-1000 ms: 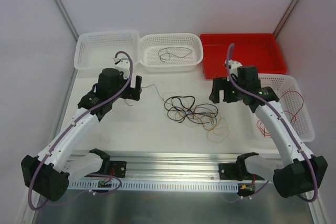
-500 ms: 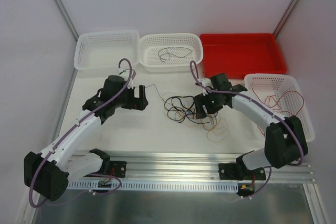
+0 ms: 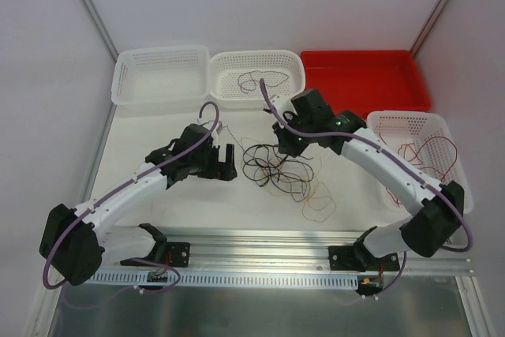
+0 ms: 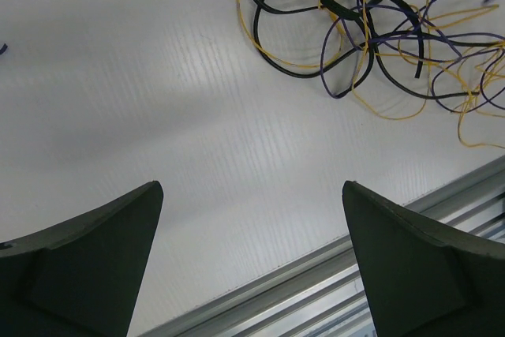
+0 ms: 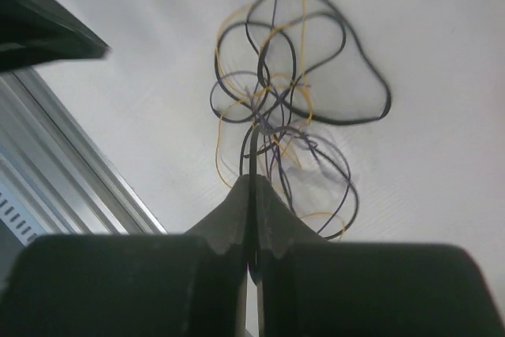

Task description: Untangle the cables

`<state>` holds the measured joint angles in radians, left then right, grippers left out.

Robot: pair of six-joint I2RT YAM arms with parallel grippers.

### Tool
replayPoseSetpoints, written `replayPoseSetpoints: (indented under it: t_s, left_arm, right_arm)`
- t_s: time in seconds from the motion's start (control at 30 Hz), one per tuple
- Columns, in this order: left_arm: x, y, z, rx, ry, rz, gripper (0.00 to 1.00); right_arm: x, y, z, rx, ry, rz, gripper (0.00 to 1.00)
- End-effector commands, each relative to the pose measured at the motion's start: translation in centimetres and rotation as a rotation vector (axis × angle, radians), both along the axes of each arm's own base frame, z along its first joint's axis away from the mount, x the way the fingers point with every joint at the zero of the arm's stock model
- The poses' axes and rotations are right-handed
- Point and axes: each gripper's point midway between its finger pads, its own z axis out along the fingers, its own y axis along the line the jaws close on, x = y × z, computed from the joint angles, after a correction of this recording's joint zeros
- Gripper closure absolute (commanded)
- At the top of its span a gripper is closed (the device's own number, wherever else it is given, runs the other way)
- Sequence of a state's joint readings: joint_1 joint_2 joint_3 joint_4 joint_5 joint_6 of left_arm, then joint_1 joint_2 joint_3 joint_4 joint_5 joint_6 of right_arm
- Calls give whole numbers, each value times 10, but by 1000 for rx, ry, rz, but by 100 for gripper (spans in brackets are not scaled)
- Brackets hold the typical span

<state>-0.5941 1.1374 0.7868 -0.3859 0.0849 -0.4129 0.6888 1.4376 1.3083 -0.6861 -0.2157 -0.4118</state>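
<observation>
1. Metal rail [image 3: 260, 244], along the near edge of the table [image 3: 158, 128].
2. Left tool [image 4: 248, 187]: fingers spread wide, holding nothing, hovering over bare table just left of the tangle.
3. Cables [image 3: 290, 175]: loose tangle of black, orange-yellow and purple-grey strands at mid-table, between the two tools, with yellow loops trailing toward the rail.
4. Right tool [image 5: 251, 183]: fingers pressed together, pinching a dark strand at the far edge of the tangle.
5. White basket at right [image 3: 456, 195]: contains red strands [image 3: 422, 151].
6. Far row, left to right: white basket [image 3: 162, 51]; second white basket [image 3: 256, 56] holding one dark strand [image 3: 254, 80]; red tray [image 3: 363, 55].
</observation>
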Motion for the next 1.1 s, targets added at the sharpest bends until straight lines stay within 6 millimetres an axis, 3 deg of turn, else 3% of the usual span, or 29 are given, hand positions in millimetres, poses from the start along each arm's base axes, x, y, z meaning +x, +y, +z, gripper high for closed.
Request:
replayPoseSetpoints:
  t_s: [0.0, 0.03, 0.2, 0.37, 0.53, 0.7, 0.83, 1.0, 1.07]
  left_arm:
    - [11, -6, 13, -19, -37, 55, 1]
    - [13, -7, 15, -25, -42, 62, 1]
    - [17, -8, 25, -55, -75, 93, 1]
    - [18, -13, 32, -101, -87, 113, 1]
    - [20, -25, 43, -142, -98, 104, 1]
    - [17, -44, 48, -175, -100, 60, 1]
    - [23, -54, 37, -162, -81, 74, 1]
    - [43, -74, 27, -188, -62, 127, 1]
    - [50, -82, 11, -167, -25, 140, 1]
  right_arm:
    - [-9, 8, 80, 111, -156, 21, 99]
    - [-9, 12, 106, 169, -213, 20, 99]
    - [-20, 19, 178, 371, -324, 14, 99]
    - [-26, 14, 248, 515, -444, 2, 99]
    - [-28, 6, 296, 620, -548, -36, 99]
    - [-20, -8, 322, 677, -637, -133, 99]
    - [-26, -17, 361, 754, -711, -143, 99]
    - [-25, -21, 372, 760, -728, -161, 99]
    - [-25, -22, 367, 749, -727, -167, 99]
